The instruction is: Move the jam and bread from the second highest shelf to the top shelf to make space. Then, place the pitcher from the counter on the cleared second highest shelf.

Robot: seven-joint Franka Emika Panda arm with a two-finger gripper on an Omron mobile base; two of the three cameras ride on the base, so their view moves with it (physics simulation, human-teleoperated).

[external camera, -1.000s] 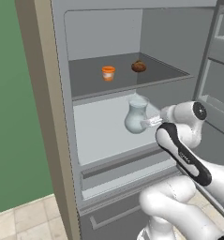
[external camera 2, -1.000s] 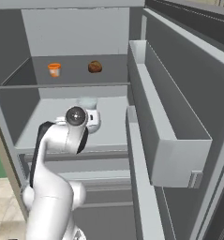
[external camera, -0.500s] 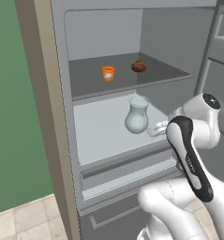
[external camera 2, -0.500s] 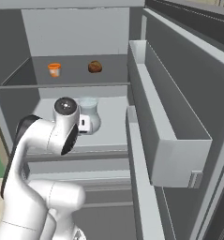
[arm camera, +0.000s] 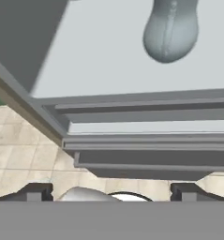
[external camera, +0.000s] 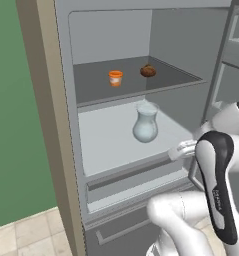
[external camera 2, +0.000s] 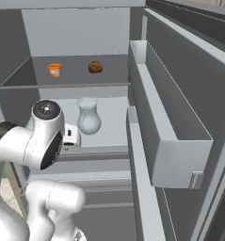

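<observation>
Two small items up top: jam (external camera: 115, 78) and bread (external camera: 148, 71) both sit on the top shelf (external camera: 91, 85), the dark grey panel; jam to the left, bread to the right, apart from each other.
jam: orange jar, upright, toward the front half of the shelf; also seen from the right base camera (external camera 2: 54, 69).
bread: dark brown lump, further back than the jar (external camera 2: 95, 67).
pitcher: pale blue glass (external camera: 145, 123), upright on the second highest shelf (external camera: 101, 140), the pale whitish panel, right of centre; nothing touching it.
pitcher, other views: stands just past the robot's wrist in the right base view (external camera 2: 88, 117); in the hand view its belly shows at the upper right (arm camera: 170, 29), on the pale shelf (arm camera: 94, 61).
gripper: fingers spread wide, nothing between them, holding nothing; tips sit far apart at the bottom of the hand view (arm camera: 111, 191).
gripper position: outside the fridge, in front of and above the lip of the second highest shelf, well clear of the pitcher; camera looks over the drawer fronts (arm camera: 146, 154) and the tiled floor (arm camera: 19, 140).
arm: white elbow and dark forearm low right in the left base view, wrist near the shelf's front edge.
fridge door: open on the right, with a grey door bin (external camera 2: 170, 122).
</observation>
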